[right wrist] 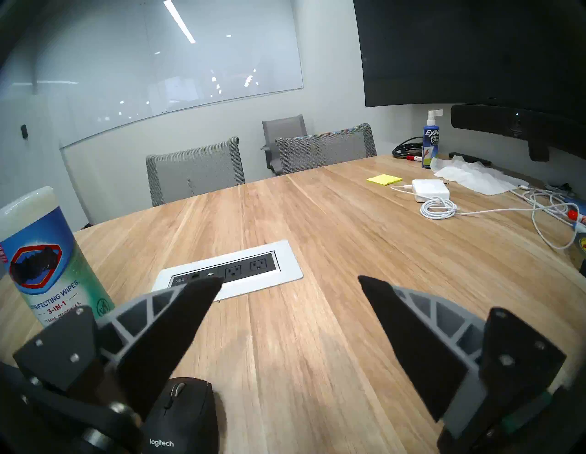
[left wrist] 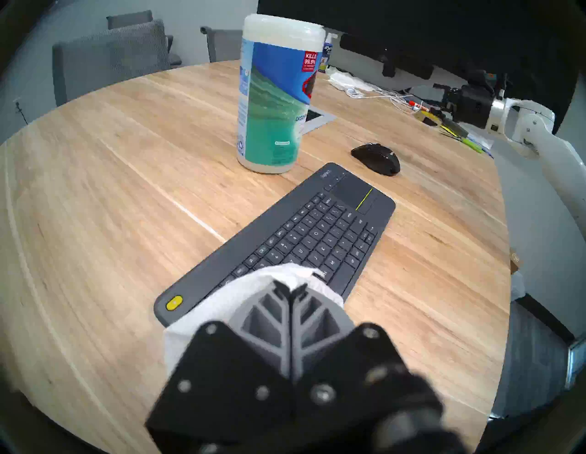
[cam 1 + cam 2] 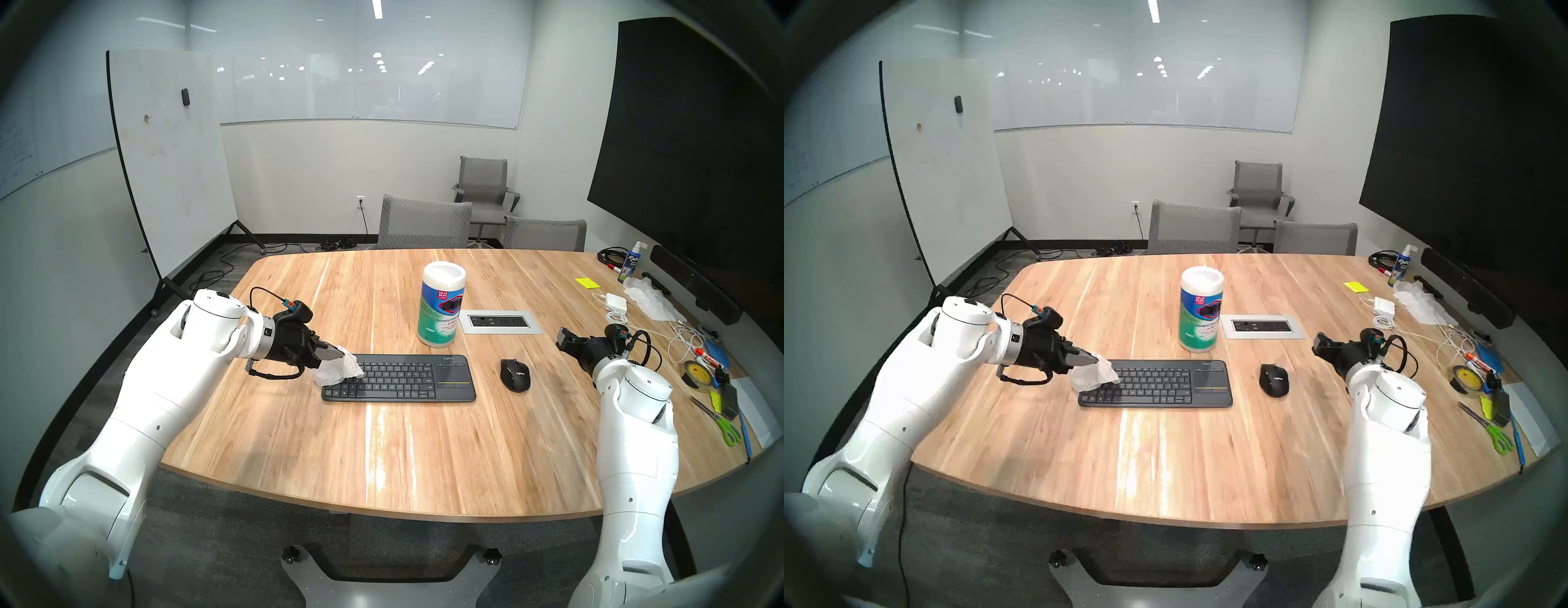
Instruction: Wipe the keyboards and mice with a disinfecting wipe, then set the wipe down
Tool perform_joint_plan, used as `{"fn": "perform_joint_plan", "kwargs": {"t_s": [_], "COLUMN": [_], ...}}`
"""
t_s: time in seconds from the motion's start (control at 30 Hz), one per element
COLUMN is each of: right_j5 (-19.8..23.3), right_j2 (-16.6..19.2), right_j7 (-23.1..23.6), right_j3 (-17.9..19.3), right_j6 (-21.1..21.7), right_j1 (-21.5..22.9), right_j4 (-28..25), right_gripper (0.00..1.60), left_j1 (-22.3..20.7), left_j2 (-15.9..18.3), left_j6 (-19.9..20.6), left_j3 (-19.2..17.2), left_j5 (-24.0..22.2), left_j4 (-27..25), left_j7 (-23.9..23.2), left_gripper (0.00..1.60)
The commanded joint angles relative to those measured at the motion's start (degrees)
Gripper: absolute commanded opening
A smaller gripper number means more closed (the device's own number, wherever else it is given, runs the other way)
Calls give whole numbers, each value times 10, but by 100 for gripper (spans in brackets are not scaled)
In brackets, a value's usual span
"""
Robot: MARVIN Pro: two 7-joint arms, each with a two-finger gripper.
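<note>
My left gripper (image 3: 339,353) is clenched on the disinfecting wipe (image 3: 339,370), its two fingers (image 2: 269,314) pressed together with the white sheet bunched around their tips. The wipe hangs from the tips and drapes over the near end of the keyboard (image 3: 401,378), covering the first keys there; from the pictures I cannot say how firmly it presses on them. In the left wrist view the yellow corner button (image 2: 174,303) shows just beside the wipe's edge.

The keyboard lies flat on the worktop (image 3: 382,446), its long axis running away from my left gripper toward my right arm, touchpad (image 3: 454,371) and yellow line at the far end. Past that far end, apart from it, sits the mouse (image 3: 514,375), its long axis crosswise to the keyboard's and its scroll wheel end pointing away from me. Beyond the keyboard's far long edge stands the wipes canister (image 3: 441,303), upright, near but not touching.

My right gripper (image 1: 290,282) is released, fingers spread wide with nothing between them, hovering over bare worktop on the far side of the mouse; the mouse shows below its left finger in the right wrist view.

I count one keyboard, one mouse, one wipe, one canister.
</note>
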Motion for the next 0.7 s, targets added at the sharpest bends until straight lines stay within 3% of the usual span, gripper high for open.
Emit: {"fn": "perform_joint_plan", "kwargs": {"t_s": [0.0,0.67], "right_j5": [0,0], "right_j2": [1,0], "right_j7": [-1,-1], "right_j3": [0,0], "right_j6": [-1,-1], "right_j1": [6,6], "right_j4": [-13,-13], "right_gripper": [160,160], "left_j1": [-10,2], "left_j2": [0,-14], "left_j6": [-11,-13], "left_j3": [8,42], "left_j5": [5,9], "left_j4": [10,30], "left_j7": [-6,-13], "left_gripper": [0,0]}}
